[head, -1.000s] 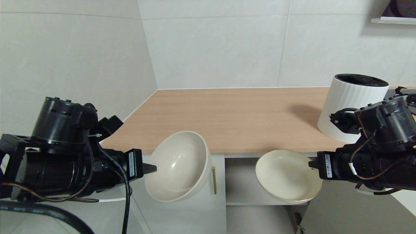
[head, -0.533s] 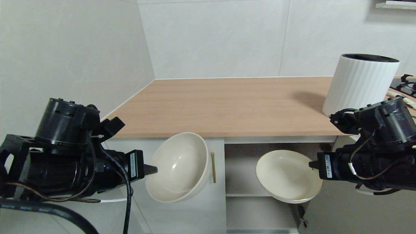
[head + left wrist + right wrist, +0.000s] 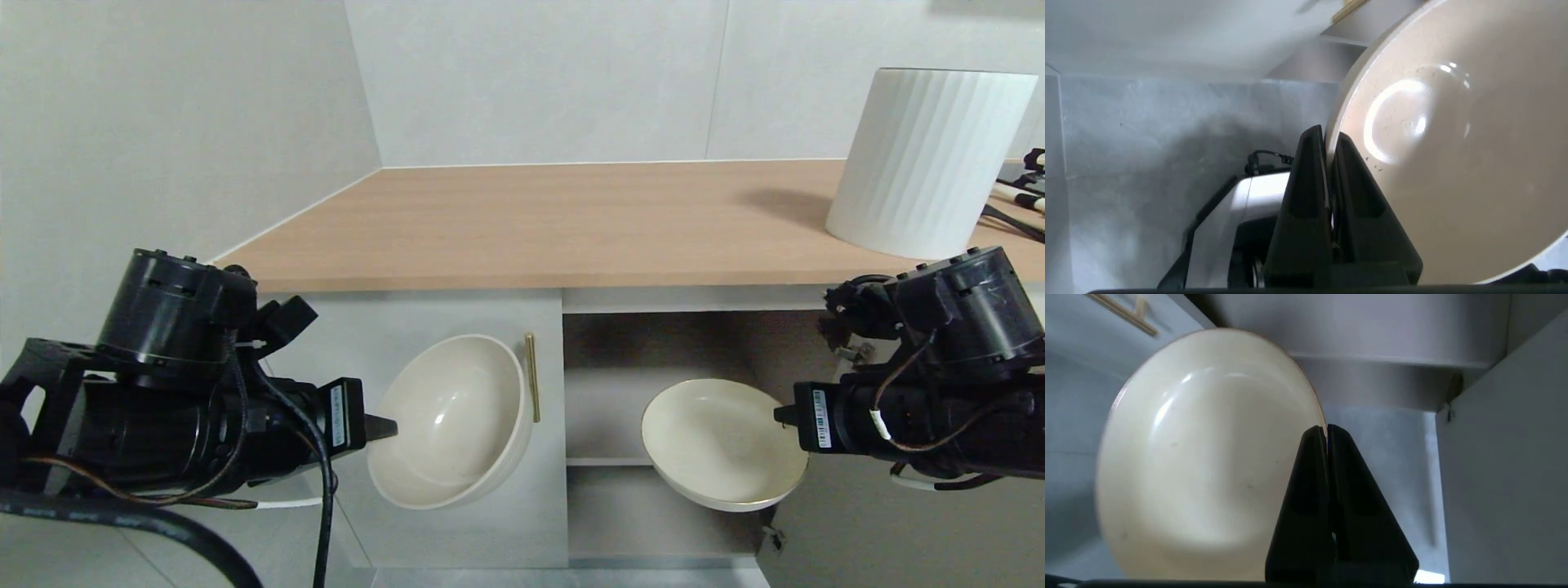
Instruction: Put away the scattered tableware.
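Note:
My left gripper [image 3: 384, 427] is shut on the rim of a deep cream bowl [image 3: 449, 420], held tilted in the air in front of a closed grey cabinet door [image 3: 441, 327]. In the left wrist view the gripper [image 3: 1327, 151] pinches the bowl [image 3: 1454, 139] at its edge. My right gripper [image 3: 782, 415] is shut on the rim of a shallow cream plate [image 3: 718, 445], held in front of the open cabinet [image 3: 604, 400] below the counter. The right wrist view shows the gripper [image 3: 1325, 441] clamped on the plate [image 3: 1200, 457].
A wooden countertop [image 3: 571, 216] runs above the cabinets. A tall white ribbed container [image 3: 931, 155] stands on it at the right, with utensils [image 3: 1016, 196] beside it. The closed door has a gold handle [image 3: 531, 376]. A shelf [image 3: 600, 461] crosses the open cabinet. Tiled walls stand behind and at left.
The head camera has dropped, so the counter has risen in view and more of the cabinet front and shelf shows. Both grippers still hold bowl and plate the same way.

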